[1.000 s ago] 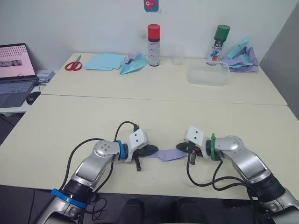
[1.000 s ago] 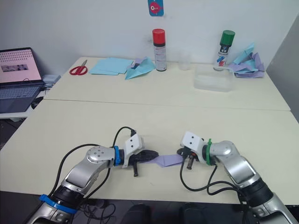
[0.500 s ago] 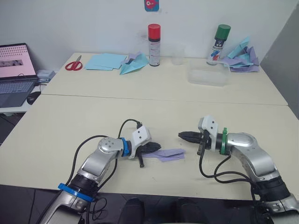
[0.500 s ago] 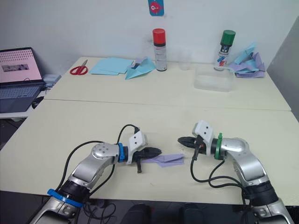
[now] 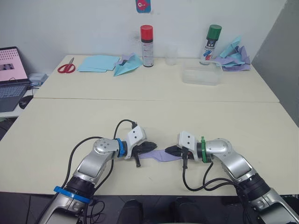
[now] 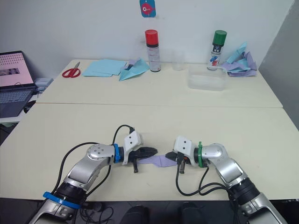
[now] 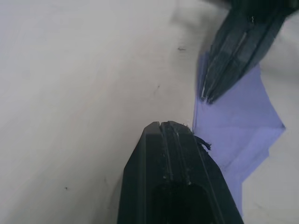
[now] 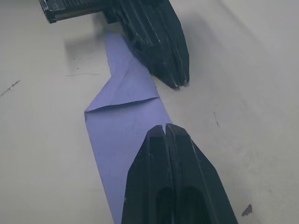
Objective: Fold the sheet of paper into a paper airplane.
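Black fingers of the left claw (image 5: pixel 150 147) are pressed together, and their tip sits just off the back edge of the folded sheet of paper (image 5: pixel 163 156). The right claw (image 5: pixel 171 150) is pressed together too, with its tip on the paper. The two claws point at each other with only a small gap between the tips.

The paper is pale purple. It is folded into a long narrow strip with a pointed flap, and it lies flat on the bench (image 5: pixel 60 126) near the front edge, about halfway along it. In the right wrist view the paper (image 8: pixel 122 121) runs under both claws.

Far away, by the back edge of the bench, stand a spray can with a red cap (image 5: pixel 146 39) and a spray can with a green cap (image 5: pixel 209 45). A clear plastic box (image 5: pixel 201 76) lies near the green one. Toward the back left corner are red scissors (image 5: pixel 66 67), light blue paper sheets (image 5: pixel 98 63) and a teal-blue paper plane (image 5: pixel 127 68). A heap of folded papers (image 5: pixel 233 58) sits at the back right corner.
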Robot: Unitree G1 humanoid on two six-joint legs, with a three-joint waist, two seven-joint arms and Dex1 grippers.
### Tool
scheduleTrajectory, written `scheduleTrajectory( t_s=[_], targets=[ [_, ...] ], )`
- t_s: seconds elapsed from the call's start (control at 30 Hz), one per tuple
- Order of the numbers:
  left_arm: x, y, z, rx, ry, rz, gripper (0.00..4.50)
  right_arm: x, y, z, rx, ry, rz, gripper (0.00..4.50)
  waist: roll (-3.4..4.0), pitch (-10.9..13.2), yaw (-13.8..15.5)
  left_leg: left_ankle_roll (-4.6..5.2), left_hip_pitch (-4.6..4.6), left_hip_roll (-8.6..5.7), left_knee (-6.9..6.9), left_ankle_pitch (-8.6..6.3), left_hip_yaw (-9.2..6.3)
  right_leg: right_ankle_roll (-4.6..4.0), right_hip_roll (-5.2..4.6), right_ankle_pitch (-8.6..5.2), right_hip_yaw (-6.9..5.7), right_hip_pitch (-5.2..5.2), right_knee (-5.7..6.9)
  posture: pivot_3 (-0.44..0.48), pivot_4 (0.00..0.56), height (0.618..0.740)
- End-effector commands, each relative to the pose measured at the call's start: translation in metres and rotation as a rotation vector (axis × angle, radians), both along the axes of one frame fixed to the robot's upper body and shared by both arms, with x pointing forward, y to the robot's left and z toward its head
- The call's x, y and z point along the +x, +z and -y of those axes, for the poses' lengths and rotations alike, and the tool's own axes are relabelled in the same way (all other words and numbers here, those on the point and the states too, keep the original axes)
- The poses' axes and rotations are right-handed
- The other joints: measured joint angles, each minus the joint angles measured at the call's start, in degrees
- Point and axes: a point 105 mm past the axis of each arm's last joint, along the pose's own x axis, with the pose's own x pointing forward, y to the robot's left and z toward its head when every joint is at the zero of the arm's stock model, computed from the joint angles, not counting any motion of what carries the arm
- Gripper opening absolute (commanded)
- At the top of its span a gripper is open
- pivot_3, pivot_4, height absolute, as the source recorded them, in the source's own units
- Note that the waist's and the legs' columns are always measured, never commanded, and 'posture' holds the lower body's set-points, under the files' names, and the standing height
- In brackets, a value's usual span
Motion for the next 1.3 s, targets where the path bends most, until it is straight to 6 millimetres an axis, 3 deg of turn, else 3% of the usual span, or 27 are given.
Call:
scheduleTrajectory(
  t_s=[0.03, 0.17, 0.4, 0.6, 0.73, 0.93, 1.0, 1.17, 1.3],
  targets=[
    [-0.004, 0.014, 0.009, -0.025, -0.035, 0.018, 0.0, 0.005, -0.027, 0.009, -0.097, -0.07, -0.035, 0.05, 0.0, 0.0, 0.0, 0.0, 0.01, -0.01, 0.0, 0.0, 0.0, 0.0, 0.02, 0.0, 0.0, 0.01, 0.0, 0.0, 0.15, 0.74],
    [-0.011, -0.002, 0.002, 0.043, -0.031, -0.022, 0.0, 0.008, -0.028, 0.002, -0.109, -0.062, -0.02, 0.05, 0.0, 0.0, -0.4, 0.0, 0.1, -0.03, -0.05, 0.0, 0.01, -0.05, 0.11, 0.02, 0.01, 0.01, 0.02, 0.0, 0.15, 0.74],
    [-0.021, -0.04, -0.039, 0.183, 0.062, -0.088, 0.0, 0.007, -0.026, -0.005, -0.112, -0.038, -0.013, 0.05, -0.01, -0.1, -0.6, 0.0, 0.2, 0.07, -0.13, -0.01, 0.0, -0.19, 0.11, -0.03, 0.06, 0.02, 0.03, 0.0, 0.15, 0.74],
    [-0.019, -0.042, -0.083, 0.218, 0.201, -0.103, 0.0, 0.0, -0.029, -0.008, -0.12, 0.001, -0.024, 0.05, 0.02, -0.2, -0.6, 0.0, 0.28, 0.16, -0.17, -0.01, 0.01, -0.41, 0.0, -0.16, 0.08, 0.03, 0.03, 0.0, 0.15, 0.74],
    [-0.021, -0.032, -0.101, 0.223, 0.236, -0.085, 0.0, 0.001, -0.027, -0.008, -0.114, 0.004, -0.013, 0.05, 0.03, -0.2, -0.7, -0.01, 0.3, 0.17, -0.24, -0.01, 0.04, -0.43, -0.03, -0.17, 0.08, 0.03, 0.03, 0.0, 0.15, 0.74],
    [-0.011, 0.022, -0.074, 0.039, 0.197, 0.058, 0.0, 0.009, -0.011, -0.008, -0.04, -0.033, 0.029, 0.05, 0.01, -0.1, -0.6, -0.01, 0.19, 0.19, -0.32, -0.01, 0.0, -0.42, -0.03, -0.16, 0.0, -0.07, 0.03, 0.0, 0.15, 0.74],
    [-0.014, 0.029, -0.059, 0.017, 0.148, 0.059, 0.0, 0.009, -0.01, -0.008, -0.038, -0.034, 0.032, 0.05, 0.0, -0.1, -0.3, -0.01, -0.01, 0.16, -0.28, -0.01, -0.01, -0.37, -0.04, -0.14, -0.01, -0.19, 0.03, 0.0, 0.15, 0.74],
    [-0.029, 0.0, -0.03, 0.09, 0.05, -0.003, 0.0, 0.008, -0.012, -0.007, -0.041, -0.043, 0.03, 0.05, 0.0, -0.1, -0.3, -0.01, -0.07, 0.04, -0.27, -0.01, 0.1, -0.34, -0.08, -0.13, 0.13, -0.21, -0.05, 0.0, 0.15, 0.74],
    [-0.034, -0.025, -0.027, 0.178, 0.021, -0.028, 0.0, 0.01, -0.006, -0.005, -0.025, -0.059, 0.039, 0.05, -0.04, -0.1, 0.0, -0.01, -0.08, 0.08, -0.27, -0.01, -0.01, -0.36, -0.07, -0.13, 0.02, -0.22, -0.04, 0.0, 0.15, 0.74]
  ],
)
